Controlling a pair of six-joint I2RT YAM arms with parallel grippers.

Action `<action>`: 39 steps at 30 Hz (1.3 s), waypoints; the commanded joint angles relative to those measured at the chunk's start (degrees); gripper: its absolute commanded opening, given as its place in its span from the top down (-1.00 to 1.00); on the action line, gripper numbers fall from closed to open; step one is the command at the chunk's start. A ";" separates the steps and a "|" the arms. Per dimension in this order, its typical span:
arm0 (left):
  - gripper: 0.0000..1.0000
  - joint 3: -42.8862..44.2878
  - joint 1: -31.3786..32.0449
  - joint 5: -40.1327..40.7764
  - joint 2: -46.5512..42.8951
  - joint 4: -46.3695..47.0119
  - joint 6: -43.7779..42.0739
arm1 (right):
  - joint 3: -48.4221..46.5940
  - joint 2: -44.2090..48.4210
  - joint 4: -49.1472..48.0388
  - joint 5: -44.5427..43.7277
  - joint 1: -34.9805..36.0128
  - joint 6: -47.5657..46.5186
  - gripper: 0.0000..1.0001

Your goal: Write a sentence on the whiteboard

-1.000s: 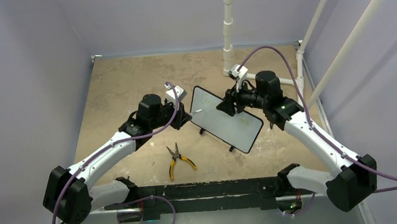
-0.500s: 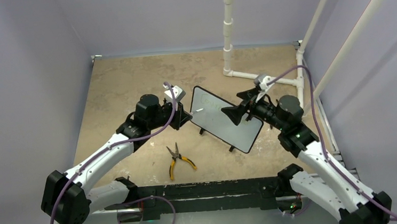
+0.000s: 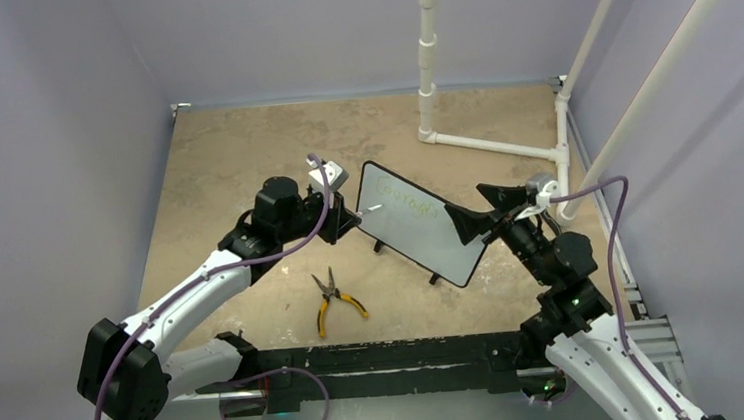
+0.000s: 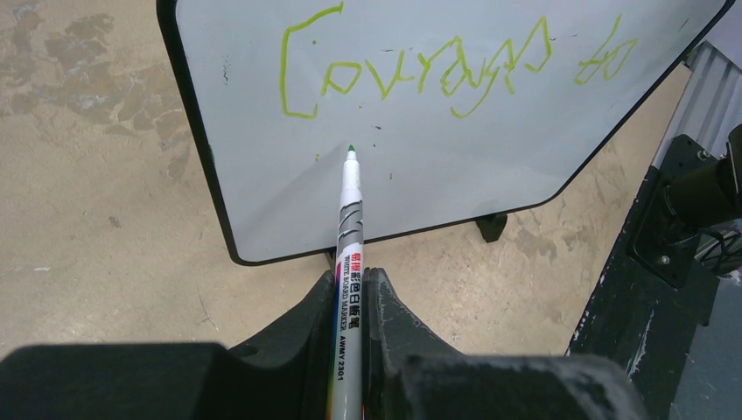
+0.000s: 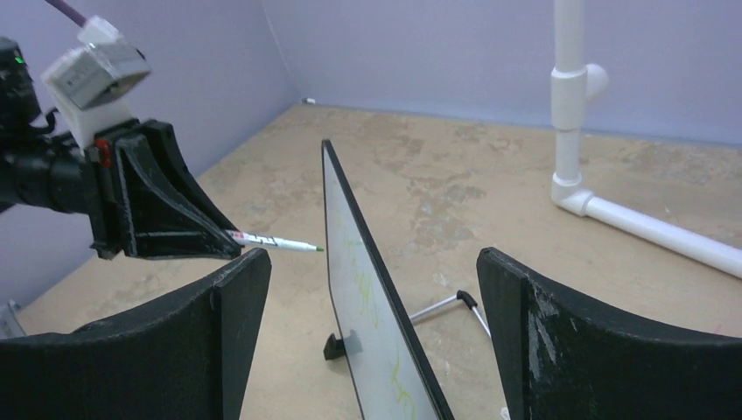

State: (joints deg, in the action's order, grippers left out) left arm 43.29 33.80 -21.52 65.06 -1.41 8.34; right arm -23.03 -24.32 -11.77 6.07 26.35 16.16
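The whiteboard (image 3: pixel 420 228) stands tilted mid-table on its black feet. One row of green writing, the sentence (image 4: pixel 437 66), reads about "Courage to"; it is faint in the top view (image 3: pixel 410 203). My left gripper (image 3: pixel 348 215) is shut on a white marker (image 4: pixel 350 232) at the board's left end. The green tip is at the board just under the first letter; I cannot tell if it touches. My right gripper (image 3: pixel 479 210) is open and empty at the board's right end. In the right wrist view the board (image 5: pixel 372 332) shows edge-on between my fingers (image 5: pixel 219 297), untouched.
Yellow-handled pliers (image 3: pixel 333 298) lie on the table in front of the board. A white pipe frame (image 3: pixel 428 55) stands at the back and right, also in the right wrist view (image 5: pixel 569 105). The board's wire stand (image 5: pixel 451 306) sticks out behind it. A black rail (image 3: pixel 389 354) runs along the near edge.
My right arm has moved a little to the right and turned, and is now at the board's right end. The left gripper, marker and board have stayed put.
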 commanded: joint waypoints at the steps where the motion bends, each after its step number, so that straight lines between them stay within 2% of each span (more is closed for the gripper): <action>1: 1.00 2.11 -0.36 -1.60 0.25 1.58 -0.08 | 2.10 3.49 -2.36 -4.02 0.28 2.89 -0.73; 3: 1.00 2.11 -0.34 -1.51 0.26 1.51 -0.01 | 2.55 4.62 -0.90 -8.06 0.24 4.15 -0.70; 10: 1.00 2.15 -0.33 -2.08 0.95 1.57 0.10 | 3.65 8.59 4.33 -7.85 0.20 7.55 -0.58; 20: 1.00 2.87 -0.75 -2.77 1.46 2.15 -0.08 | 3.26 9.78 9.50 -6.15 0.20 11.06 -0.18; 35: 1.00 3.11 -1.47 -6.69 1.62 1.61 -0.49 | 2.56 6.80 11.18 -9.82 0.27 13.25 -0.14; 39: 1.00 3.13 -1.46 -6.05 1.48 1.71 -0.60 | 2.71 6.64 10.74 -9.41 0.28 13.19 -0.02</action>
State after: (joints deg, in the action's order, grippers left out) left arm 43.94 32.64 -26.15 66.65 -1.39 8.34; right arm -19.27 -17.54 -0.38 -2.28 26.35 28.56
